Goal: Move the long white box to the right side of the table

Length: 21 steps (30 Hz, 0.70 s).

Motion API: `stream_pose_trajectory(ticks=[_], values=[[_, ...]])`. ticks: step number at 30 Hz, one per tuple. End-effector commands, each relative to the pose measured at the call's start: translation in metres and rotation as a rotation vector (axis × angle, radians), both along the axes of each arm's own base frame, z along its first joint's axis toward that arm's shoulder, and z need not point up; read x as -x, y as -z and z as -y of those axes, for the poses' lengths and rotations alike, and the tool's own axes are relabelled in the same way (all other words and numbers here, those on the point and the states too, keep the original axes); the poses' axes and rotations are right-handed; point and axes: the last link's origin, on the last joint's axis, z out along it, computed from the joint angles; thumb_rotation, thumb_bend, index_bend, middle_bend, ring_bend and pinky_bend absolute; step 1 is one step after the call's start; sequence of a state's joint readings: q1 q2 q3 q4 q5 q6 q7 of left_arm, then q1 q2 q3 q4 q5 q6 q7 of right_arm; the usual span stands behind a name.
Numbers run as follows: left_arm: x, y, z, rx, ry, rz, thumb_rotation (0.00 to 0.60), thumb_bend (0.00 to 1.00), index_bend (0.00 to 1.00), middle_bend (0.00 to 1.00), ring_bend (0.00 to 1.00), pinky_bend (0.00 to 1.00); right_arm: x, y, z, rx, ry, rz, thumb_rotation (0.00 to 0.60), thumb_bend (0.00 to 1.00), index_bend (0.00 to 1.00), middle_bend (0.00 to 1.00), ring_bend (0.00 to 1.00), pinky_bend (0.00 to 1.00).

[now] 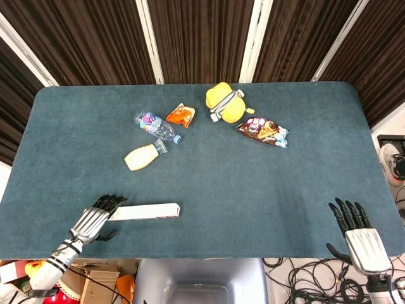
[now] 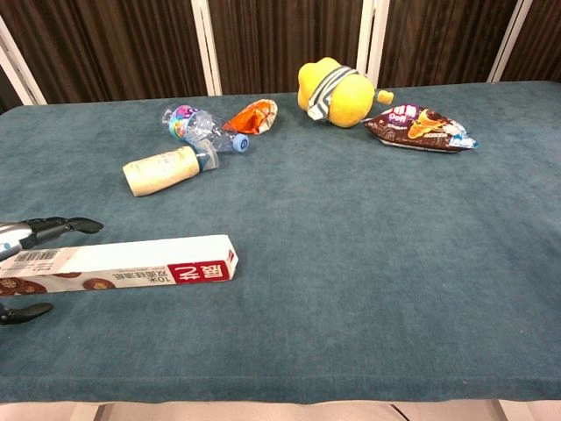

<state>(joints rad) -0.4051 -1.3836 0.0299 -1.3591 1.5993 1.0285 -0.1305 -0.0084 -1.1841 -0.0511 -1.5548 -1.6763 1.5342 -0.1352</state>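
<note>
The long white box (image 1: pixel 147 211) lies flat near the table's front left, its red-labelled end pointing right. In the chest view the long white box (image 2: pixel 123 263) runs off the left edge. My left hand (image 1: pixel 96 221) sits over the box's left end with its fingers (image 2: pixel 54 228) stretched past the far side and its thumb (image 2: pixel 22 311) on the near side. Both stand a little apart from the box, so the hand straddles it without gripping. My right hand (image 1: pixel 355 233) rests at the front right edge, fingers spread and holding nothing. It does not show in the chest view.
Toward the back of the table lie a cream bottle (image 1: pixel 143 156), a clear plastic bottle (image 1: pixel 155 125), an orange packet (image 1: pixel 181 114), a yellow plush toy (image 1: pixel 226 103) and a dark snack bag (image 1: pixel 263 132). Teal cloth covers the table (image 1: pixel 266 202).
</note>
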Motion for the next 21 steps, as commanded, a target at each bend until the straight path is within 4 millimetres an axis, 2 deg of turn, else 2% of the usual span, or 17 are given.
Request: stream_pose_trajectory(ticks=[1,4,7,11,16,19,21], values=[[0.000,0.003,-0.003,-0.003,-0.008,-0.001,0.600,0.33,0.09,0.11,0.07,0.11,0.000,0.000,0.000,-0.005,0.001,0.000,0.600,0.12,0.00,0.01,0.00,0.00],[0.003,0.003,-0.007,-0.030,-0.006,-0.018,0.600,0.33,0.16,0.18,0.13,0.20,0.001,0.001,-0.001,-0.009,0.004,-0.004,0.600,0.12,0.00,0.01,0.00,0.00],[0.004,0.002,-0.010,-0.068,0.004,-0.024,0.600,0.33,0.33,0.34,0.30,0.38,0.001,0.001,0.000,-0.006,0.006,-0.005,0.600,0.12,0.00,0.01,0.00,0.00],[0.003,0.001,-0.015,-0.111,0.030,-0.016,0.600,0.34,0.50,0.54,0.48,0.55,0.001,0.001,0.000,-0.004,0.008,-0.005,0.600,0.12,0.00,0.01,0.00,0.00],[-0.002,-0.001,-0.020,-0.134,0.049,0.017,0.600,0.34,0.57,0.59,0.53,0.60,0.000,0.001,0.001,0.003,0.012,-0.003,0.600,0.12,0.00,0.01,0.00,0.00],[-0.015,-0.004,-0.024,-0.153,0.093,0.058,0.600,0.34,0.57,0.60,0.54,0.60,-0.004,0.001,0.009,0.009,-0.014,0.017,0.600,0.12,0.00,0.01,0.00,0.00],[-0.029,-0.003,-0.029,-0.149,0.129,0.093,0.600,0.34,0.57,0.60,0.54,0.62,-0.011,0.003,0.020,-0.016,-0.037,0.047,0.600,0.12,0.00,0.01,0.00,0.00]])
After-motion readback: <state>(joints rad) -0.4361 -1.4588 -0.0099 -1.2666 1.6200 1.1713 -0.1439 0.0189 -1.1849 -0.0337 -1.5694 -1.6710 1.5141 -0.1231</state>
